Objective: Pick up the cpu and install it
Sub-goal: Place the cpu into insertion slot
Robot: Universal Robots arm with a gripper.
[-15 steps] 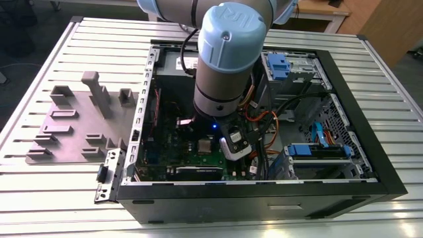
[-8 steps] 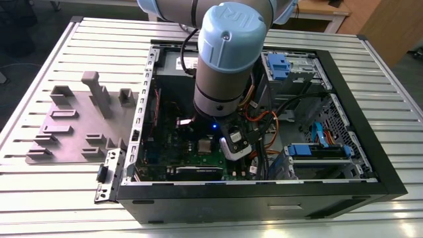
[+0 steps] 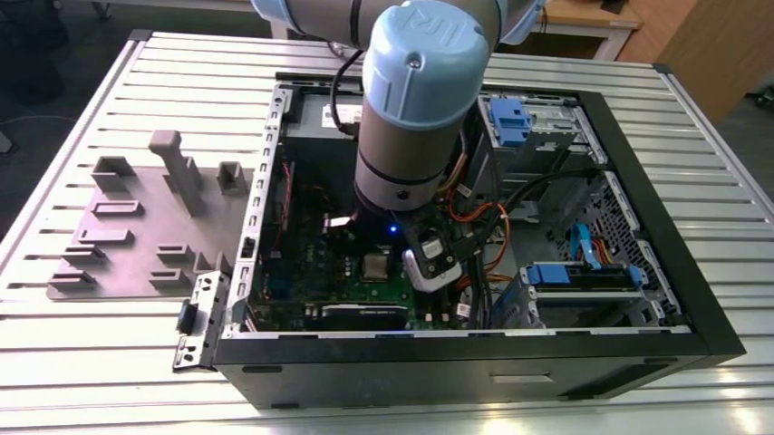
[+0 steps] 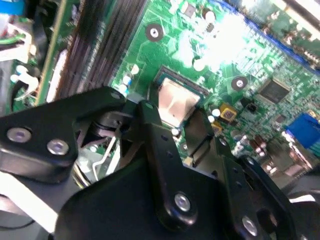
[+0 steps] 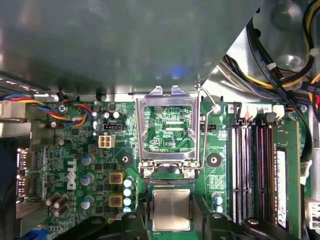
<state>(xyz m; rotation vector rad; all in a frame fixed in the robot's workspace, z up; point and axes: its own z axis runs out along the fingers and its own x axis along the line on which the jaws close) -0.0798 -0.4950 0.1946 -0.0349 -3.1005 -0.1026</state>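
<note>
The cpu (image 5: 171,210) has a silver-grey lid; the motherboard (image 5: 125,145) is green; the table (image 3: 72,362) is pale ribbed metal; the fixture plate (image 3: 121,245) grey-purple; the arm (image 3: 418,63) pale blue and grey.

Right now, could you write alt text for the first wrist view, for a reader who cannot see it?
A silver-lidded cpu sits flat at the socket of a green motherboard, with the black tool on both sides of it. Next to it the metal socket bracket stands open, and memory slots run alongside.
</note>
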